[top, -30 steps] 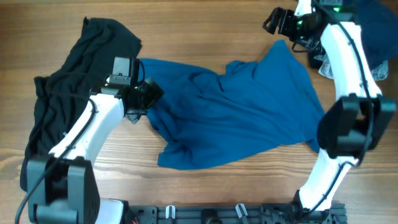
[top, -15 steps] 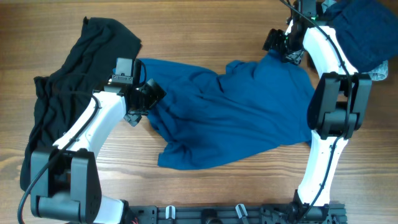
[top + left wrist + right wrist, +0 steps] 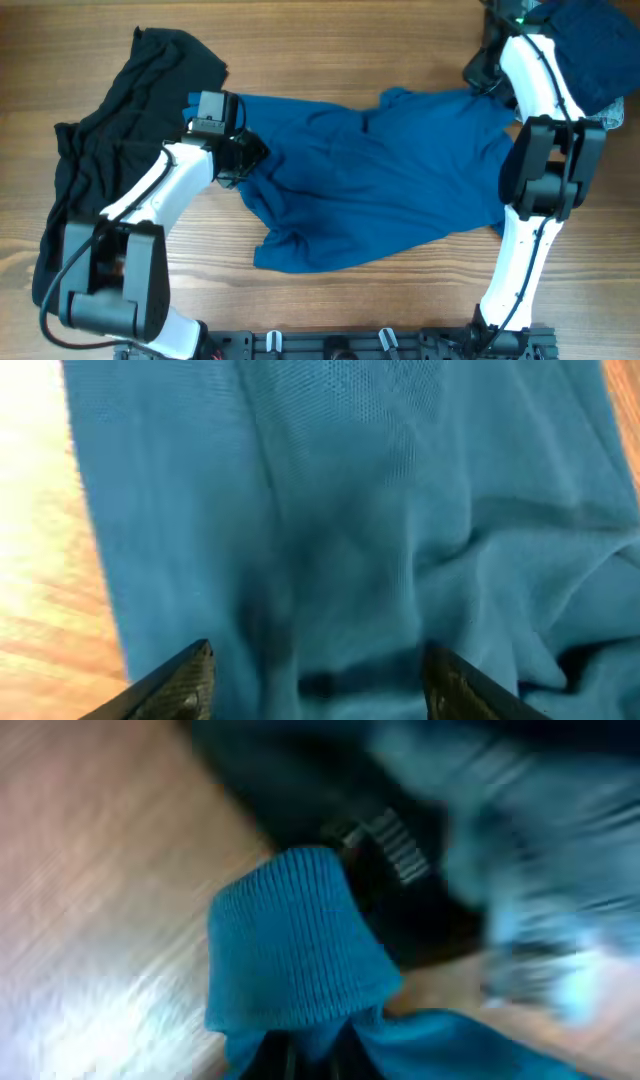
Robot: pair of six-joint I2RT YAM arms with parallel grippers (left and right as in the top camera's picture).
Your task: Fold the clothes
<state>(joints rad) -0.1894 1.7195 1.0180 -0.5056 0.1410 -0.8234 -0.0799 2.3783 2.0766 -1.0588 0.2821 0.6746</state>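
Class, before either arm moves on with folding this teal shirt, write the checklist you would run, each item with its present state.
1. Right gripper shut on the teal shirt, at a ribbed edge: ok.
2. Left gripper gripping the shirt: not ok, jaws open astride the cloth.
3. Shirt lying flat: not ok, creased and bunched.
4. Black garment clear of the shirt: cannot tell, the left arm hides where they meet.
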